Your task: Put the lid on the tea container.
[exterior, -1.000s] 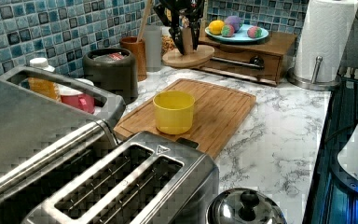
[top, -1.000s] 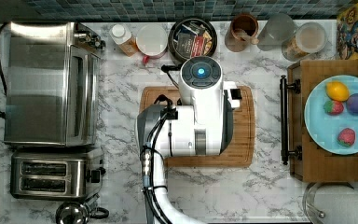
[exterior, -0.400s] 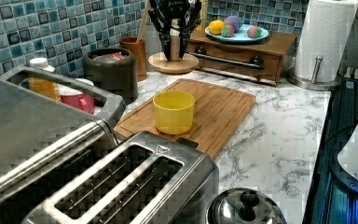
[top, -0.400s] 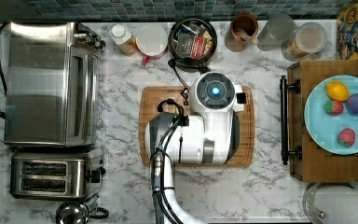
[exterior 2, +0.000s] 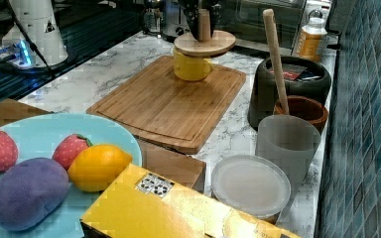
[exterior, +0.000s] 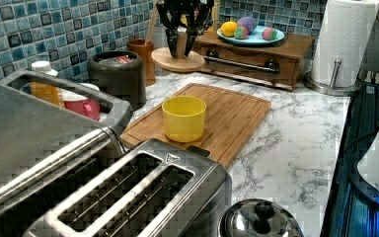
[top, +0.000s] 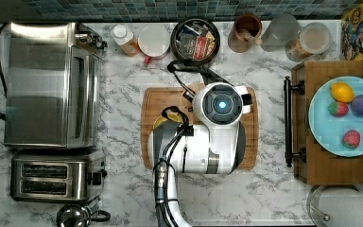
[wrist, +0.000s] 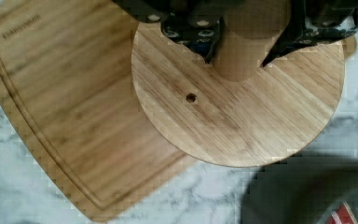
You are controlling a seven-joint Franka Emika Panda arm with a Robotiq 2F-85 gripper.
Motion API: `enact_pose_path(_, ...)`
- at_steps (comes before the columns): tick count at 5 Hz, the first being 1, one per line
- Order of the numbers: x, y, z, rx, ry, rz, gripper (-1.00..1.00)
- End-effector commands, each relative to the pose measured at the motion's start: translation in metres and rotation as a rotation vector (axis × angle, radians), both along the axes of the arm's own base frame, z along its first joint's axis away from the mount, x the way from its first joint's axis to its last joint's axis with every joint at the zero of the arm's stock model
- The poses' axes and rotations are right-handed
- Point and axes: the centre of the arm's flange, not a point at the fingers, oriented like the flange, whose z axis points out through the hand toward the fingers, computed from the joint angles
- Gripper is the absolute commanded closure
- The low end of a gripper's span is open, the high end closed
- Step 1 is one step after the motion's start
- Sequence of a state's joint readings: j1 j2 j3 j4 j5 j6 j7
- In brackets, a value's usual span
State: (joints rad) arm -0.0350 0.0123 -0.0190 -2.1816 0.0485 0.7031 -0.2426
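The cutting board [exterior: 202,116] serves as the landmark on the marble counter [exterior: 296,148]. Beyond its left end in the top view stand the toaster oven [top: 49,82] and the slot toaster [top: 52,176]. Off its right end in the top view sits a wooden drawer box [exterior: 249,57] carrying a blue plate of toy fruit [top: 342,116].

The arm [top: 196,151] reaches over the board, and the gripper [exterior: 183,30] hangs above the board's back part, its jaws clamped on the knob of the wooden lid [wrist: 242,107]. The lid is level and lifted clear of the board.

The tea container [top: 195,39] stands just behind the board against the tiled wall, open, with red and dark packets visible inside. The step in hand looks like the carry: the lid is up but not yet over the tin. The next move calls for travel toward the wall until the disc centres on the rim, then a straight descent.

A yellow cup [exterior: 183,117] sits on the board. Right beside the tin, the brown jar [exterior 2: 301,111] holds a tall wooden stick [exterior 2: 276,57] that could catch the lid's edge.
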Motion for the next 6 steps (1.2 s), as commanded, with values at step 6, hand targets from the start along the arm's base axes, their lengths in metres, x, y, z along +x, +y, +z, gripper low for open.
enact_pose_path(6, 0.102, 0.033, 0.209, 0.029, -0.459, -0.087, 1.0)
